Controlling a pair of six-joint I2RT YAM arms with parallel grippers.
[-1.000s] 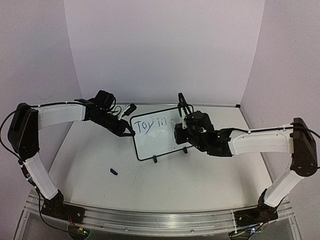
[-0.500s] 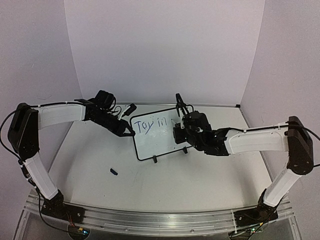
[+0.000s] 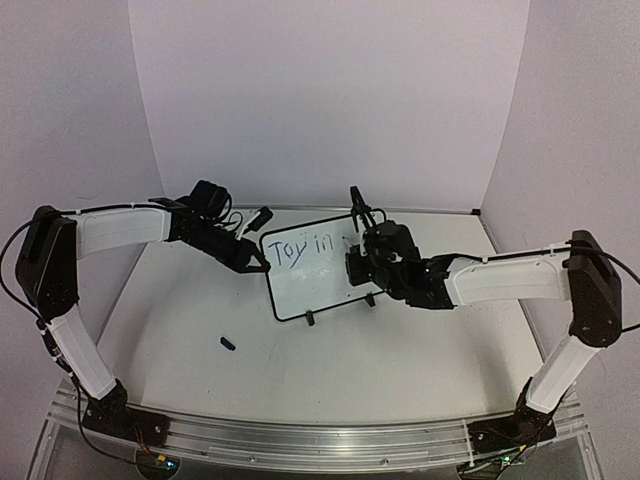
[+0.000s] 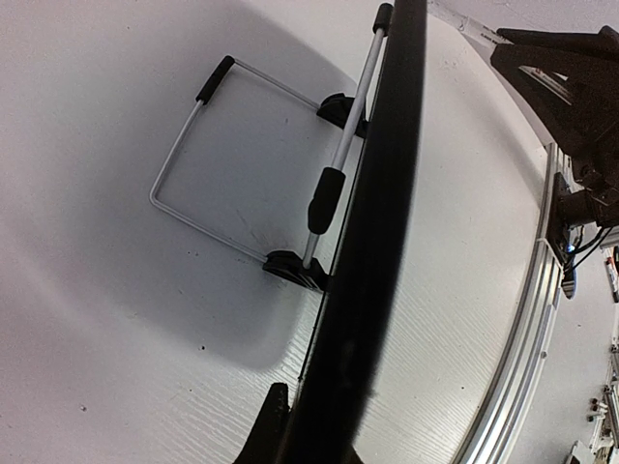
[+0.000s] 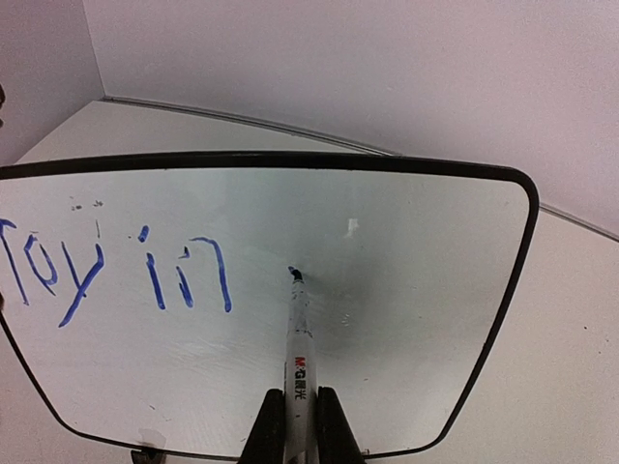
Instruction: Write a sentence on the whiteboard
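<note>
Reading only "Toy in", the sentence (image 5: 116,275) runs in blue across the upper left of the whiteboard (image 5: 416,319), which stands upright on its feet mid-way across the table (image 3: 300,385). The marker (image 5: 298,338) has its tip just right of "in", at the surface. Our right gripper (image 5: 296,423) is clenched on the marker, and our left gripper (image 3: 256,264) is clamped on the board's left edge. We should press lightly, use short strokes, and brace the board against tipping.

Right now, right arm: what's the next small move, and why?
Probably press in and start the next word's first stroke. The right hand grips the marker, its tip at the whiteboard just right of "Toy in", with blank board beyond. The left hand clamps the board's left edge.
</note>
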